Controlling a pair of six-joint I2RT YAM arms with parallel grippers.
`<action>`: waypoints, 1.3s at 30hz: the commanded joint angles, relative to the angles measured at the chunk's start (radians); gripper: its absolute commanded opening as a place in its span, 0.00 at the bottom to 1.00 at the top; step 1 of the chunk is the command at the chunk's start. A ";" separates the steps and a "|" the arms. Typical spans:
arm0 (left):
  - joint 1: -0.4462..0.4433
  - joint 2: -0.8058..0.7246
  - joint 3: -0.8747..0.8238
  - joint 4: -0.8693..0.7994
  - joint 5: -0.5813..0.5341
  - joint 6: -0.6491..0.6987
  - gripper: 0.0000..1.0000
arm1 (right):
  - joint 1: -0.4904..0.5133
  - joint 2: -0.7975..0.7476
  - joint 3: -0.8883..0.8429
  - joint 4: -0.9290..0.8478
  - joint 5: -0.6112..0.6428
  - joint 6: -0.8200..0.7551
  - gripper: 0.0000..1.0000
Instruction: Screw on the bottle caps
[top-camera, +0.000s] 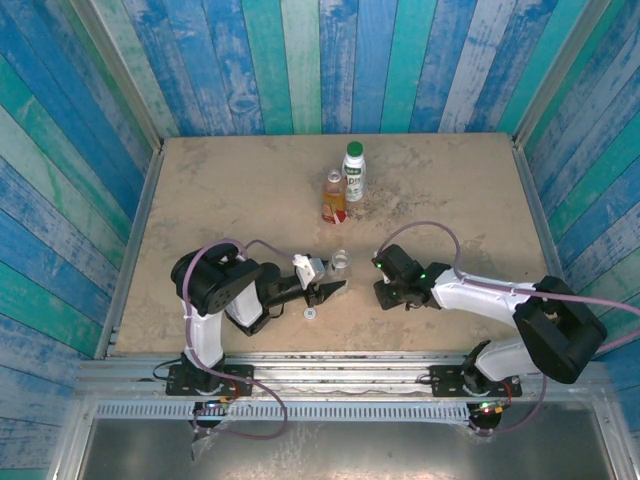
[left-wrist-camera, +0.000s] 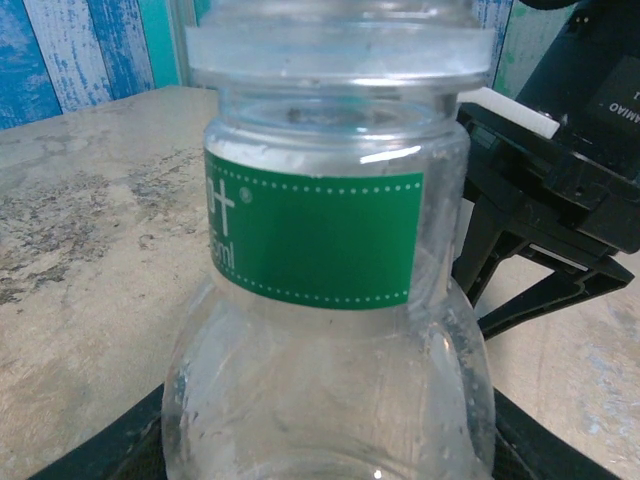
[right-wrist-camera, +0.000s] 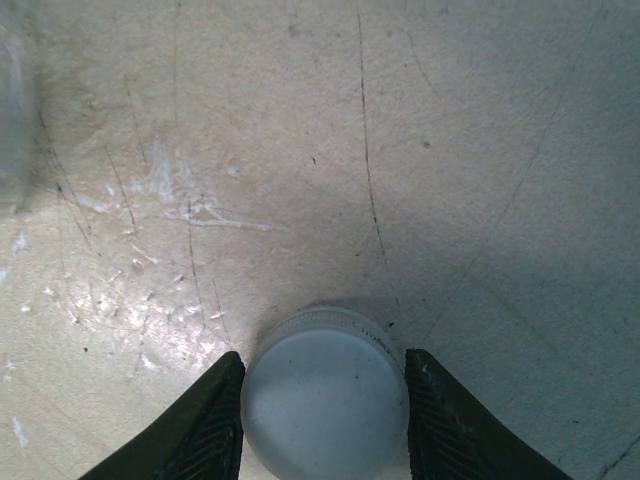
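"Near the front middle of the table (top-camera: 220, 200), what did the left gripper (top-camera: 333, 275) have?"

"It was open around the clear bottle (left-wrist-camera: 320, 300), low on its body. That bottle stood upright, its mouth uncapped, a green label (left-wrist-camera: 320, 240) on its upper part."

"And the right gripper (right-wrist-camera: 323, 375)?"

"It pointed straight down at the tabletop, just to the right of that bottle. Its two fingers (right-wrist-camera: 205, 430) stood open on opposite sides of the white cap (right-wrist-camera: 325, 410), which lay flat on the surface."

"Were other caps about?"

"A smaller pale cap (top-camera: 310, 313) lay loose on the table, just in front of the left gripper, touching nothing."

"Where were the other bottles?"

"Toward the back, well apart from both grippers. The amber bottle (top-camera: 334, 197) and the white bottle (top-camera: 354, 172) stood upright just beside each other, the white one behind and to the right. The white bottle wore the dark green cap (top-camera: 354, 149). Whether the amber bottle was capped could not be told."
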 joint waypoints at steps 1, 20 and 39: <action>-0.001 0.016 -0.013 0.026 0.036 0.004 0.58 | 0.006 -0.017 0.026 -0.031 -0.006 -0.008 0.45; -0.002 0.018 0.005 -0.005 0.074 0.023 0.58 | 0.006 0.004 0.005 -0.022 -0.007 0.001 0.44; -0.003 0.014 0.019 -0.033 0.093 0.028 0.58 | 0.005 0.029 0.017 -0.032 -0.015 -0.008 0.45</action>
